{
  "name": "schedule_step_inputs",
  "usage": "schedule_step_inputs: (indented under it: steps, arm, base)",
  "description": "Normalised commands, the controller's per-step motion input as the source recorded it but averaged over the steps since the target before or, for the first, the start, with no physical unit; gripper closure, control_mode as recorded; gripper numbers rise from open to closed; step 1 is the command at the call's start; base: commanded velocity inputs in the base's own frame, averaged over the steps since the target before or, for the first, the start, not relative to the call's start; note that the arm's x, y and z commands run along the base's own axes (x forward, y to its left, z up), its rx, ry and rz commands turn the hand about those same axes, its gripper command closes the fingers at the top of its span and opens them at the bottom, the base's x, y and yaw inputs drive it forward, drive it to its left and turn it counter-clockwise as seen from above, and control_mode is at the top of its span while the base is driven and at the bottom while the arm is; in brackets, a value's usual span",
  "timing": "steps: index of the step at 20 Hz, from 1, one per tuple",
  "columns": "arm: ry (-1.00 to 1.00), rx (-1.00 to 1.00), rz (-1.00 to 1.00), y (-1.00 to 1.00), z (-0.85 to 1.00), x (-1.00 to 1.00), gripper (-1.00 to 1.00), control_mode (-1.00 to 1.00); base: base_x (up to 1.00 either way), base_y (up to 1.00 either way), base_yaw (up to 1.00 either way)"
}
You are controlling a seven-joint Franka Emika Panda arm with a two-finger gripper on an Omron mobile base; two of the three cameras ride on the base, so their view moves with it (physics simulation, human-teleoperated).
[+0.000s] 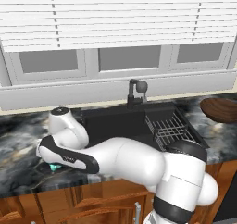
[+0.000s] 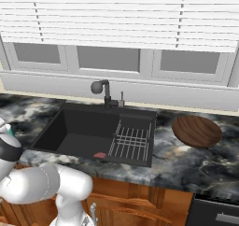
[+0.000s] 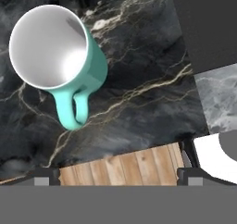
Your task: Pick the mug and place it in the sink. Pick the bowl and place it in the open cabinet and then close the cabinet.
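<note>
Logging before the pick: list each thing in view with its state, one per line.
mug: upright on the counter, empty, not gripped
claw: open, above the mug
sink: holds no mug
bowl: on the counter, right of the sink
wire rack: in the sink, bare

Small teal-green cylindrical mug (image 1: 55, 166) almost wholly hidden behind white arm in left base view, only sliver visible. Wide dark-brown wooden bowl (image 1: 220, 109) cut by right edge there. Small red thing (image 2: 100, 155) on black sink (image 2: 70, 127) floor too small to tell.
</note>
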Motion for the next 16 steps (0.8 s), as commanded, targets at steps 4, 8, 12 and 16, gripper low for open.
schedule_step_inputs:
  steps: [4,8,12,16]
  arm:
    - [0.00,0.00,0.00,0.06,-0.06,0.02,-1.00,-1.00]
    - [0.00,0.00,0.00,0.11,-0.12,0.03,-1.00,-1.00]
    - [0.00,0.00,0.00,0.10,-0.12,0.06,-1.00,-1.00]
    - [0.00,0.00,0.00,0.04,-0.14,0.08,-1.00,-1.00]
  base:
    - [0.00,0.00,0.00]
    - [0.00,0.00,0.00]
    - [0.00,0.00,0.00]
    - [0.00,0.00,0.00]
